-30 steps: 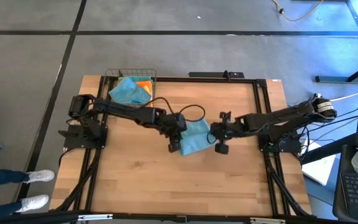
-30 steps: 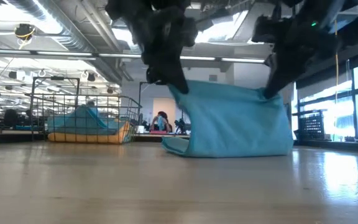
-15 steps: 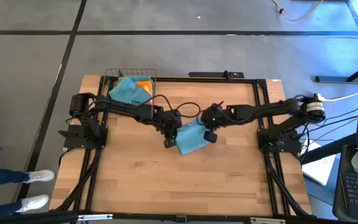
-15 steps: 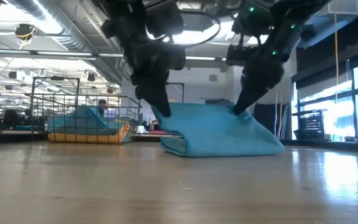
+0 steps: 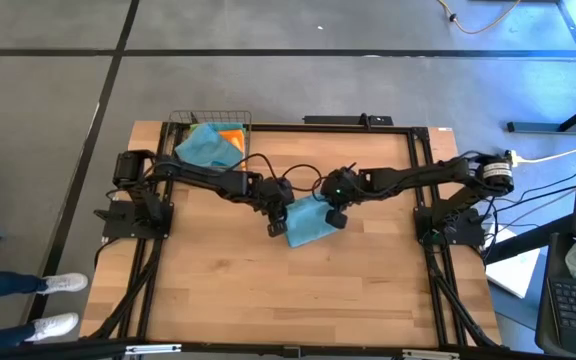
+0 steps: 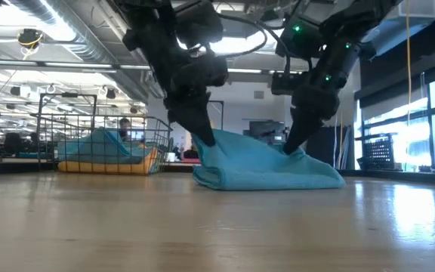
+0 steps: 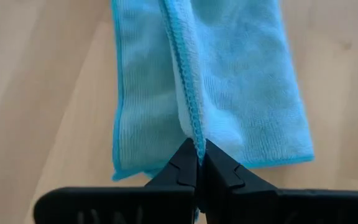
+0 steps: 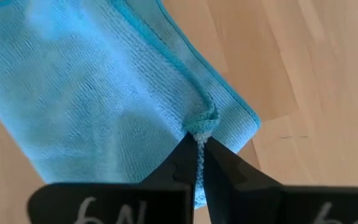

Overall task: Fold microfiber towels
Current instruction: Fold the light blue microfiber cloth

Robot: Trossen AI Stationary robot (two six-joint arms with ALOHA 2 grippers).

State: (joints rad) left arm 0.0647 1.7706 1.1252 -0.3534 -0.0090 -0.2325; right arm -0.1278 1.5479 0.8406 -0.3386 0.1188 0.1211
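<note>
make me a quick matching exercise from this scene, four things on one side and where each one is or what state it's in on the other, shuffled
Things:
1. left gripper
2. right gripper
3. blue towel
4. wire basket

Places or states:
A. at the table's far edge, holding spare cloths
B. folded, lying mid-table
C. shut on the towel's stitched edge
D. shut on a bunched corner of the towel

Pairs: 1-C, 2-D, 3-B, 4-A
</note>
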